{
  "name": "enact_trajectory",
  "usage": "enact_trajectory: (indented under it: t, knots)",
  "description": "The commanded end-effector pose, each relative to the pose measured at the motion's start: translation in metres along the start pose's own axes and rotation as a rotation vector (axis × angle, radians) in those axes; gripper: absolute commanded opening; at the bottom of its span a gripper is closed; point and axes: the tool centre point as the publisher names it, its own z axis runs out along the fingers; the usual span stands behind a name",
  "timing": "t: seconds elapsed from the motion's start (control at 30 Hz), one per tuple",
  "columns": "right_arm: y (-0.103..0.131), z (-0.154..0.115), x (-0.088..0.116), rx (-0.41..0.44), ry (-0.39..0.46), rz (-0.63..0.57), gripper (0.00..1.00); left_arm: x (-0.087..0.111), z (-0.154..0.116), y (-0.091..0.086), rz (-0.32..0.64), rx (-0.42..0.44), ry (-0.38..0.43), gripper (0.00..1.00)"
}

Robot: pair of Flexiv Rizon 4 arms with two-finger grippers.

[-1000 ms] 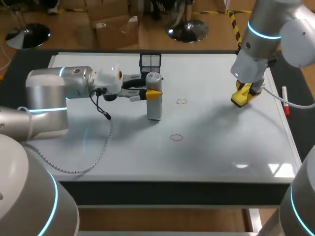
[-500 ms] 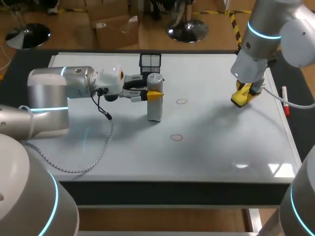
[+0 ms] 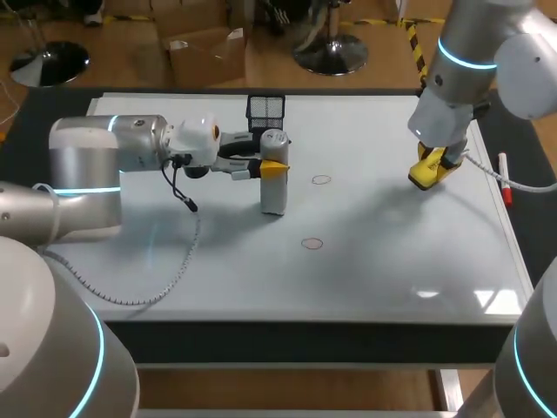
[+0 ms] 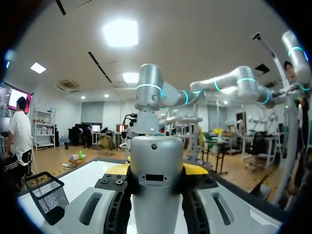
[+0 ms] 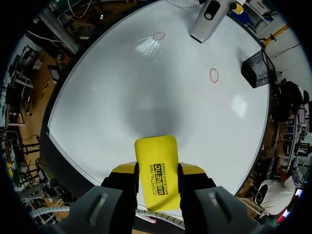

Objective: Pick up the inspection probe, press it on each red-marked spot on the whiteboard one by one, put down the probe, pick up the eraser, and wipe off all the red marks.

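Note:
The grey inspection probe [image 3: 273, 185] stands upright on the whiteboard [image 3: 392, 261], left of centre. My left gripper [image 3: 261, 165] comes in from the side and is shut on it; in the left wrist view the probe [image 4: 156, 156] fills the gap between the fingers [image 4: 195, 169]. Two red circles are drawn on the board, one [image 3: 321, 180] just right of the probe and one [image 3: 312, 244] nearer the front. My right gripper [image 3: 432, 171] hangs over the board's right side, shut on the yellow eraser [image 5: 156, 163]. From there both red circles [image 5: 213, 74] [image 5: 159, 35] and the probe [image 5: 208, 19] show ahead.
A black mesh basket [image 3: 265, 107] stands on the board right behind the probe. A red marker [image 3: 505, 190] lies along the board's right edge. A cable [image 3: 178, 252] from my left wrist loops over the board's left part.
My left arm's elbow has edged slightly to the right. The probe, the right gripper and the eraser are where they were.

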Motion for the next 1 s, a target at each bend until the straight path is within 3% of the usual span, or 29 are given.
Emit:
enact_trajectory:
  t: [0.03,0.2,0.5,1.0]
  knots:
    - [0.0,-0.001,0.0,0.002,0.003,-0.001,0.0,0.0,-0.001,-0.001,0.0,-0.004,-0.001,0.0]
    - [0.0,-0.001,0.0,0.002,0.003,-0.001,0.0,0.002,-0.002,-0.002,0.001,-0.004,-0.001,0.0]
    - [0.0,-0.001,0.0,0.002,0.003,-0.001,0.0,0.01,-0.017,-0.024,-0.003,-0.016,-0.045,0.0]
    - [0.0,-0.001,0.0,0.002,0.003,-0.001,0.0,0.034,-0.077,-0.05,0.025,0.018,-0.173,0.0]
